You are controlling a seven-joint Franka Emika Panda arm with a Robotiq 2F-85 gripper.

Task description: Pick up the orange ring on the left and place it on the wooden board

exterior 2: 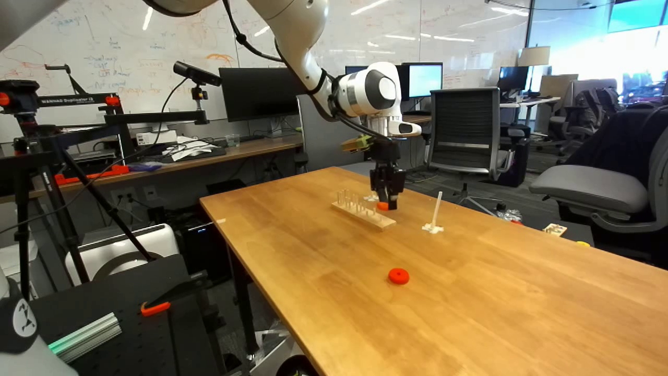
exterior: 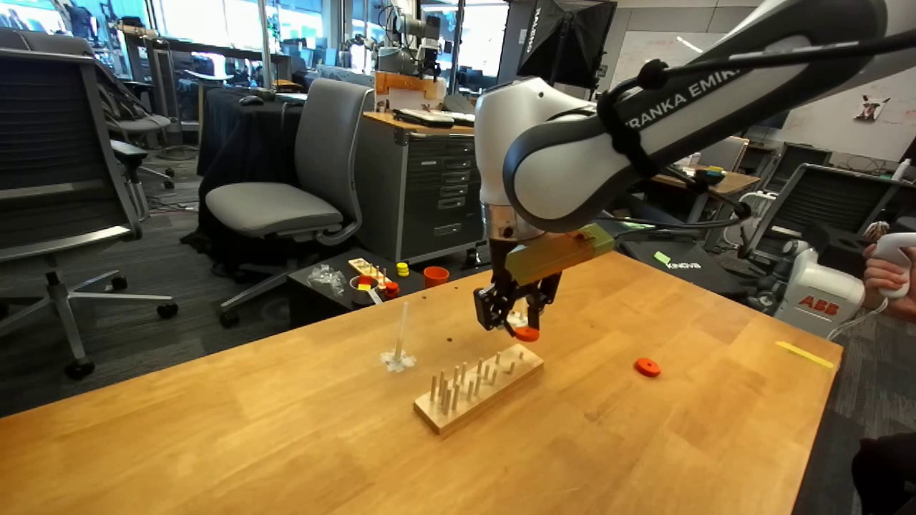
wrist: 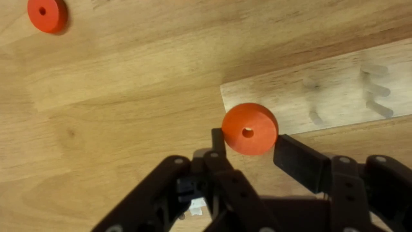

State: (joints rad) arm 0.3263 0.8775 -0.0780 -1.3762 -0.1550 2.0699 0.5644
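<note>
Has the orange ring in the hand, closed to ring width, pinched across opposite edges of the rim. Apparently off the counter, near the short-pegged end of the wooden board, overlapping a corner in the wrist view. Probably light, stiff, not fragile; maybe slippery on the curved rim. Best gripped level, squarely across the diameter, leaving center hole unobstructed.
</note>
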